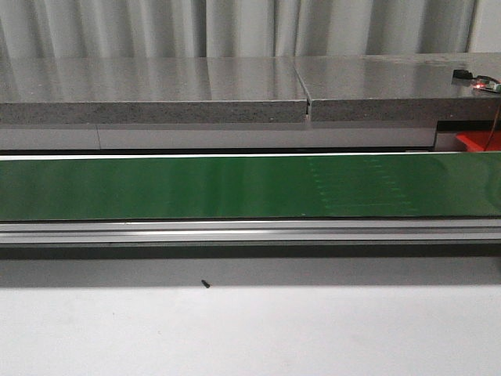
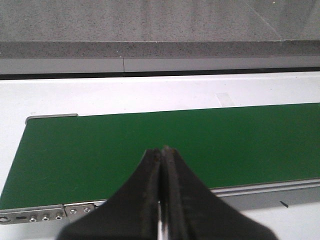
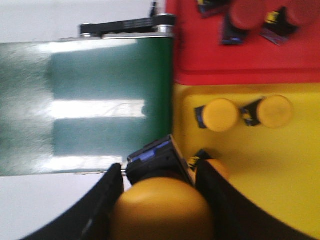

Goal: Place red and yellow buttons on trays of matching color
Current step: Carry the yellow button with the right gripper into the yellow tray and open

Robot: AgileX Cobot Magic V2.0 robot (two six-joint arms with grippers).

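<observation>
Two arms serve one long green belt [image 1: 235,186], which lies bare in the front view, with a grey stone counter [image 1: 156,90] behind it and a corner of the red tray [image 1: 476,141] showing at the belt's right end. In the right wrist view the belt ends against two trays set edge to edge: the red tray and the yellow tray [image 3: 280,190].

The right gripper [image 3: 162,200] is clamped on a yellow button [image 3: 161,209], one finger on each side of its domed cap, held over the belt end and the near edge of the yellow tray. The left gripper [image 2: 161,165] hangs over the belt's other end with its fingers pressed together and nothing between them.

Handling, as a judgement: the button looks a rigid, light plastic part with a smooth rounded cap over a dark blue-marked base [image 3: 152,157]. The cap's curve may let it slip, so a hold low on the cap's widest part or across the squarer base seems surest.

Count: in the yellow tray, two yellow buttons [image 3: 220,115] lie clear and a third seems partly hidden behind the right finger; in the red tray at least two red buttons [image 3: 247,15] show, cropped and blurred; one more yellow is in the grip
</observation>
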